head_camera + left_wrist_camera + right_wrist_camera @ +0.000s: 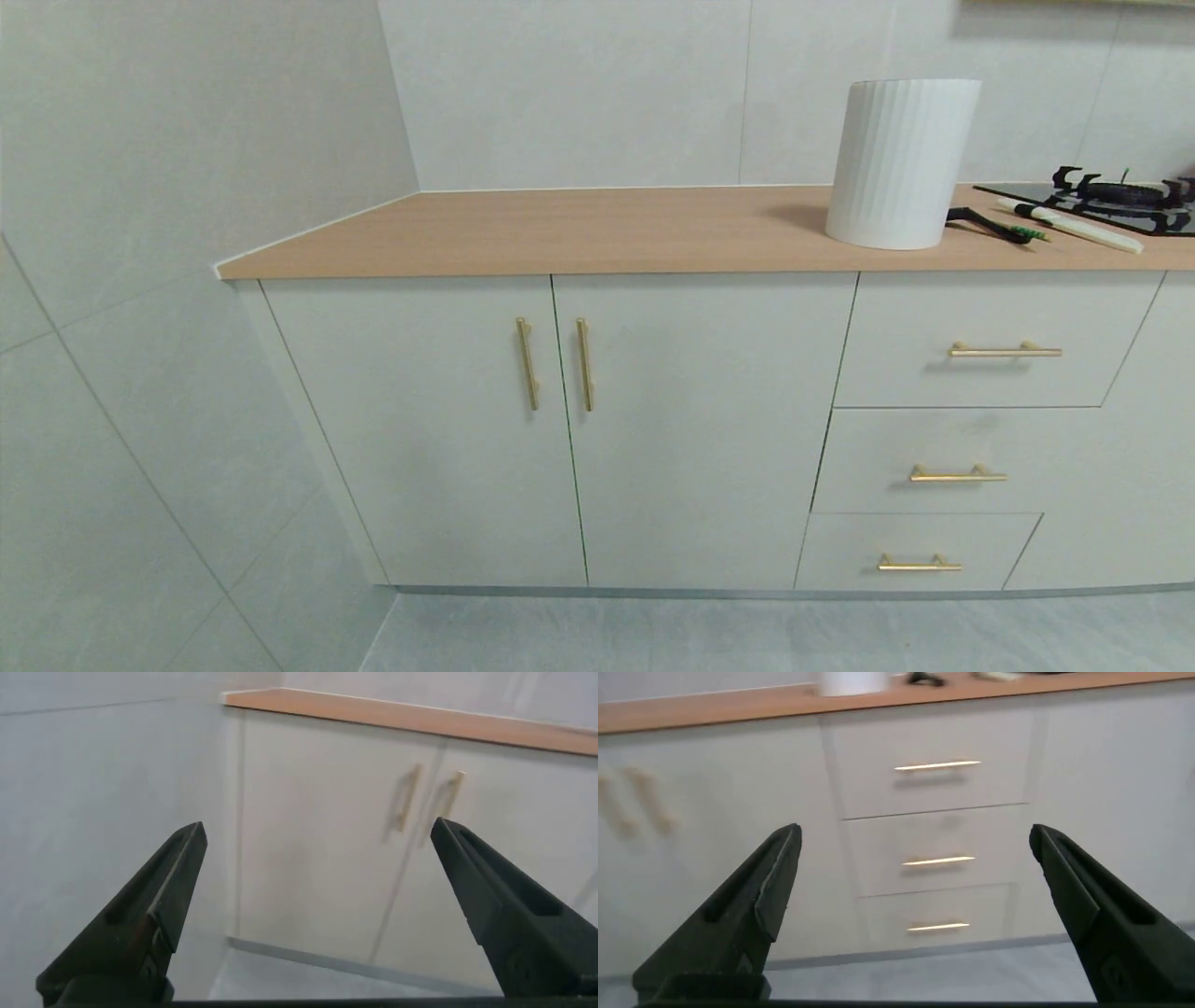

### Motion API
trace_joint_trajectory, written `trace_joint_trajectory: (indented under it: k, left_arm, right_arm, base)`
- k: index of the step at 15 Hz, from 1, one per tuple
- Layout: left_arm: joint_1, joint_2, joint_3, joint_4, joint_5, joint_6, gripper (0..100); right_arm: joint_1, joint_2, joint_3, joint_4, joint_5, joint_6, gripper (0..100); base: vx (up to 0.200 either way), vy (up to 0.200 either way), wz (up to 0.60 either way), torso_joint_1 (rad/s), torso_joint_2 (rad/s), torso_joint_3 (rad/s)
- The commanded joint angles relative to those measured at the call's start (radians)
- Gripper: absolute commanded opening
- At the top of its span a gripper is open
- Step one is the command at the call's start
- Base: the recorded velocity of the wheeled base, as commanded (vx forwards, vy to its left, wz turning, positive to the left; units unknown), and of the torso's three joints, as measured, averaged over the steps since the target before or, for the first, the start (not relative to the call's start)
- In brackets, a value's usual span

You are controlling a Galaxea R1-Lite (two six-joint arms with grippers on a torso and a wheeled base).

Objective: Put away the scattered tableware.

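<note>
White ribbed holder [901, 163] near worktop [560, 229] front edge, utensils [1074, 226] just beside it, left end effector [317, 826] released, right end effector [915, 829] released.

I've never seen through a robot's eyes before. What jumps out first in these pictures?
A tall white ribbed container stands on the wooden countertop, with a few utensils lying just right of it beside the black hob. Below are pale cabinet doors and three drawers with gold handles. The open left gripper faces the doors, the open right gripper the drawers.

The left hand [316, 829] and right hand [914, 831] each show two matte black tapering wedges.
</note>
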Motion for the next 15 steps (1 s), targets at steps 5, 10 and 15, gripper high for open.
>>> trace_joint_trajectory:
  k: [5,10,15]
  left_arm:
    - [0.082,-0.102,0.264,-0.032,-0.003,0.079,100]
    - [0.082,-0.102,0.409,-0.19,-0.174,0.103,100]
    - [0.082,-0.102,0.41,-0.159,-0.255,0.092,100]
  right_arm:
    - [-0.067,-0.131,0.254,-0.038,0.029,-0.009,100]
    - [-0.065,-0.131,0.406,-0.161,0.185,-0.041,100]
    - [-0.063,-0.129,0.406,-0.159,0.207,-0.026,100]
  base:
    - [0.0,0.0,0.0,0.0,0.0,0.0]
    - [0.0,0.0,0.0,0.0,0.0,0.0]
    - [0.0,0.0,0.0,0.0,0.0,0.0]
